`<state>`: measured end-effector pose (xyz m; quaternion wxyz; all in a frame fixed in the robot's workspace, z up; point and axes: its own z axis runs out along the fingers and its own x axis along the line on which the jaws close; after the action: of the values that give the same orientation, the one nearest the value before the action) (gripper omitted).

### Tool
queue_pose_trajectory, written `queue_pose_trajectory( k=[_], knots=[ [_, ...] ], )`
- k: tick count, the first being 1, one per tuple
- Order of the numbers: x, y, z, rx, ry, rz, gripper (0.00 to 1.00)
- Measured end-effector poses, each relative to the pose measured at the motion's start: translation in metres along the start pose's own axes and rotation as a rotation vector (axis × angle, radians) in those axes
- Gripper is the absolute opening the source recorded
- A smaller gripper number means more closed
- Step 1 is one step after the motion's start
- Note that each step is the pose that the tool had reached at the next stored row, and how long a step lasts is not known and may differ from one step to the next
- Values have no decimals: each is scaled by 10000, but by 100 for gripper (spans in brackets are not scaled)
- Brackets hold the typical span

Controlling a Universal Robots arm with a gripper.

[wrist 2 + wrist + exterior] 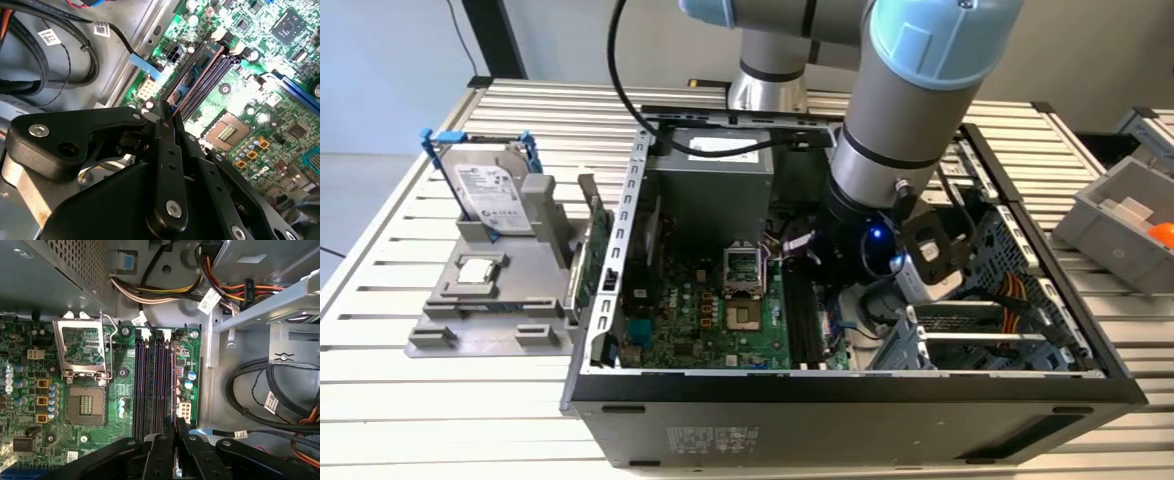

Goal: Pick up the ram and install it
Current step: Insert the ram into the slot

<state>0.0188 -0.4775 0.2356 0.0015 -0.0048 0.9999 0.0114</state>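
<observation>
Inside the open computer case, the hand sat low over the motherboard, its fingers together on the ram. That blue stick stood on edge above the memory slots nearest the board's edge, its long axis running along them, out both ways from the fingertips.

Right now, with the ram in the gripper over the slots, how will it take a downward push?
Probably stiff edgewise: the ram is a flat board standing in line with the memory slots. Likely fragile sideways, being thin with chips on its face. It may pivot, since the gripper pinches it only near the middle.
</observation>
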Motion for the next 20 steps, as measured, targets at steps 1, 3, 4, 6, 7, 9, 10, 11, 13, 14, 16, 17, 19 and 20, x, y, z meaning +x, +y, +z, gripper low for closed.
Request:
queue_pose_trajectory(
  k=[1,3,4,6,7,9,10,11,13,14,16,17,19,20],
  knots=[
    [4,0,15,11,1,1,0],
    [7,-1,44,26,1,-2,0],
    [11,-1,64,29,0,-1,0],
    [19,-2,94,48,1,-1,0],
    [21,-2,104,58,1,-2,0],
    [23,-3,133,78,2,-3,0],
    [24,-3,152,86,1,-2,0],
    [24,-2,170,107,2,-2,0],
    [25,3,189,130,3,-1,0],
    [24,6,192,133,2,-2,0],
    [26,17,196,131,1,-1,0],
    [26,18,196,132,2,-1,0],
    [26,21,197,131,1,-2,0],
    [26,23,199,133,2,4,0]
  ],
)
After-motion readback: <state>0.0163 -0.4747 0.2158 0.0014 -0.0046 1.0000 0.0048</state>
